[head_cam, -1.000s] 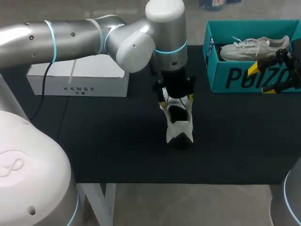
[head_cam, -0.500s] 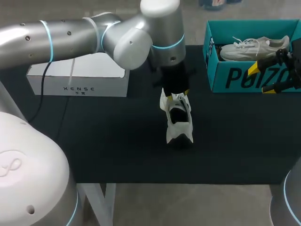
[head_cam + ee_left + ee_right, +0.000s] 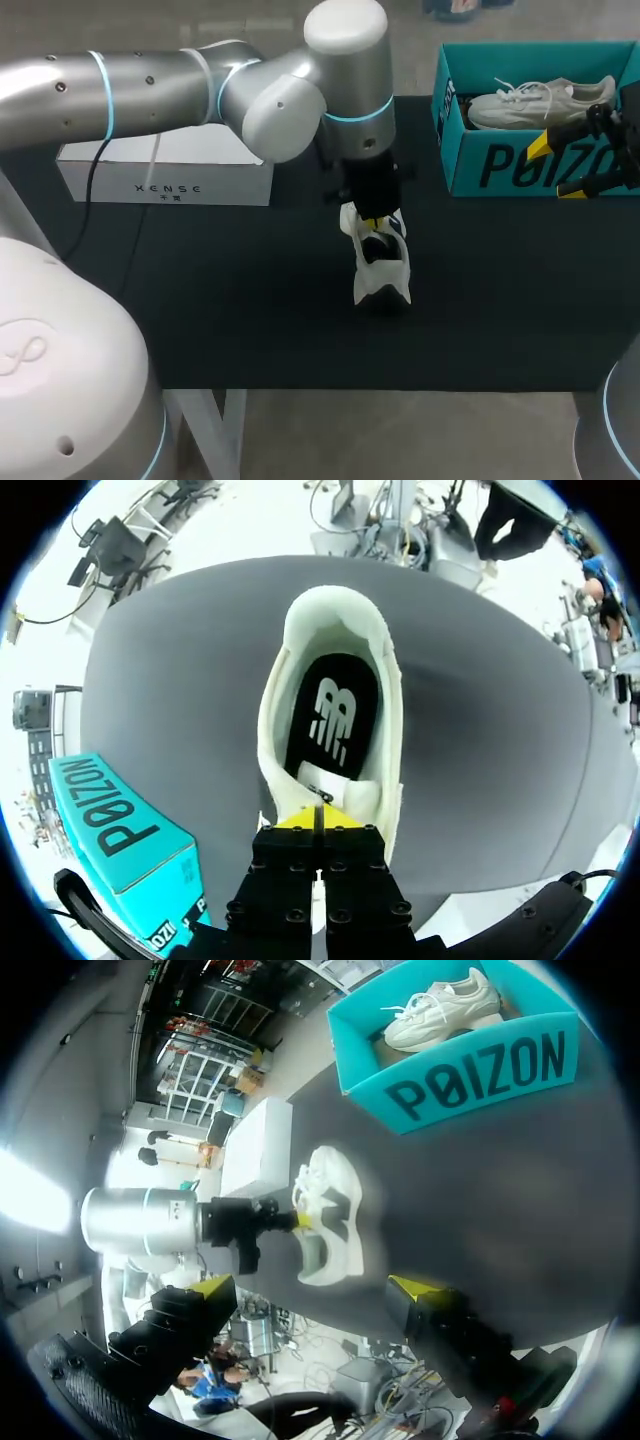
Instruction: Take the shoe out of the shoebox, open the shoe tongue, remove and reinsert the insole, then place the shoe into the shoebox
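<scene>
Head view, entry for the present moment.

- Shoe (image 3: 382,268): out of the shoebox (image 3: 500,165), upright on the table (image 3: 200,300), well apart from the shoebox on the side of its printed wall. Position unchanged over the last second.
- Second shoe (image 3: 540,100): lying inside the shoebox, untouched.
- Left gripper (image 3: 372,218): directly over the shoe's opening. A second ago its yellow tips stood spread either side of the upper. Half a second ago they were closer in, and now they are pressed together.
- Left wrist view: left gripper (image 3: 318,818) with the tips meeting at the tongue (image 3: 318,778). Whether any fabric is caught between them is hidden. The insole (image 3: 335,715) lies flat in the shoe (image 3: 290,680), ahead of the tips.
- Right gripper (image 3: 558,167): held high above the table, away from the shoebox's printed wall, fingers wide apart, holding nothing, no change. The right wrist view confirms the spread (image 3: 313,1286).

Reading: removal from the shoebox is done. The closing of the left fingers looks like the start of the tongue-opening step. The insole work and the return to the shoebox remain.
</scene>
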Action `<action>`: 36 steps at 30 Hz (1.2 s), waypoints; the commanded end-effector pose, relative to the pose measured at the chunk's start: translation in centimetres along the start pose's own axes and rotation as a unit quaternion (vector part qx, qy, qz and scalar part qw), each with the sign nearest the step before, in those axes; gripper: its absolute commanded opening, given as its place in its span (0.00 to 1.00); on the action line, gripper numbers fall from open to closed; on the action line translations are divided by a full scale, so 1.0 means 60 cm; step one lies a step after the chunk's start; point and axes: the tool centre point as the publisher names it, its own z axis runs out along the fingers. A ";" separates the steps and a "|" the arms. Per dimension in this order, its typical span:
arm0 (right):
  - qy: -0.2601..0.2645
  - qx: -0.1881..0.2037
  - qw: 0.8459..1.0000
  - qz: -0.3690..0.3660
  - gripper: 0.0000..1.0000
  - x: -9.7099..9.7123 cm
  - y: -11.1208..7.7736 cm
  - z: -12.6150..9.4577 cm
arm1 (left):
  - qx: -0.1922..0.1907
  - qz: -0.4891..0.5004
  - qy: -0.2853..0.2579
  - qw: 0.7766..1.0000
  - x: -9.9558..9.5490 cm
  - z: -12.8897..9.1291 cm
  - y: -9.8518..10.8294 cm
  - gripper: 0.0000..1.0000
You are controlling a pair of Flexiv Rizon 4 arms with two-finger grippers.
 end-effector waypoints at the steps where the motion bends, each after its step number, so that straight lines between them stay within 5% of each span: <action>1: -0.002 0.000 1.000 0.001 1.00 0.000 0.000 0.000 | -0.010 -0.007 -0.018 1.000 0.005 -0.014 -0.002 0.00; 3: -0.002 0.000 1.000 0.001 1.00 0.000 0.000 0.000 | -0.019 -0.017 -0.030 0.999 0.005 -0.024 0.002 0.00; 6: -0.002 0.000 1.000 0.001 1.00 0.000 0.000 0.000 | -0.025 -0.019 -0.037 0.999 0.007 -0.036 0.004 0.35; 10: -0.002 0.000 1.000 0.001 1.00 0.000 0.000 0.000 | -0.027 -0.030 -0.040 0.998 0.010 -0.046 0.003 0.41; 13: -0.002 0.000 1.000 0.001 1.00 0.000 0.000 0.000 | -0.044 -0.066 -0.017 0.997 0.008 -0.046 -0.005 0.31; 16: -0.002 0.000 1.000 0.001 1.00 0.000 0.000 0.000 | -0.037 -0.104 0.004 0.994 0.005 -0.051 -0.013 0.02; 23: -0.002 0.000 1.000 0.001 1.00 0.000 0.000 0.000 | -0.029 -0.242 -0.001 0.970 -0.014 -0.062 -0.017 0.00; 26: -0.002 0.000 1.000 0.001 1.00 0.000 0.000 0.000 | -0.029 -0.338 0.001 0.941 -0.019 -0.065 -0.012 0.00; 36: -0.002 0.000 1.000 0.001 1.00 0.000 0.000 0.000 | -0.027 -0.346 -0.004 0.938 -0.019 -0.066 -0.011 0.00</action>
